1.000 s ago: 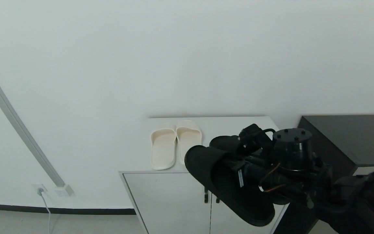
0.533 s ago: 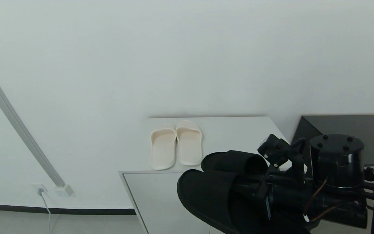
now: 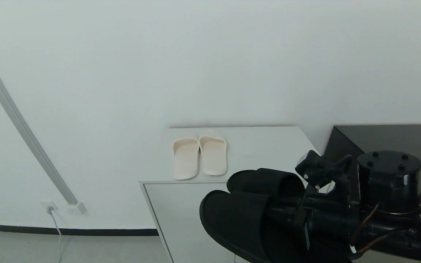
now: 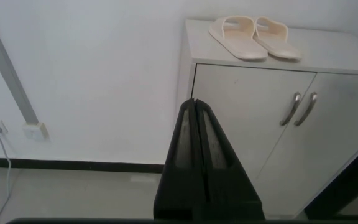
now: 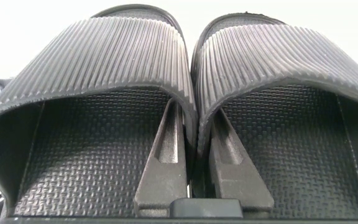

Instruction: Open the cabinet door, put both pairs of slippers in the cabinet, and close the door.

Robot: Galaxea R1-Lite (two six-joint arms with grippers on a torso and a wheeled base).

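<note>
In the head view's lower right, my right hand (image 5: 191,134) is pinching the black slippers (image 3: 239,215) by their touching inner walls; my left hand (image 4: 196,127) is hanging closed, empty.

White wall (image 3: 122,73) meets grey floor (image 3: 20,249) along a black baseboard (image 3: 68,231), dark table (image 3: 397,146) nearby.

Ribbed straps and finely dimpled footbeds on the black slippers (image 5: 123,68), with black fingers (image 5: 163,165) too. Plain cream slippers (image 3: 199,157), white cabinet (image 4: 247,106) with silver handles (image 4: 300,109), dark cabinet (image 3: 389,146) beside. White wall (image 3: 159,73), grey conduit (image 4: 8,68), black skirting (image 3: 86,231), pale grey floor (image 3: 13,248).
</note>
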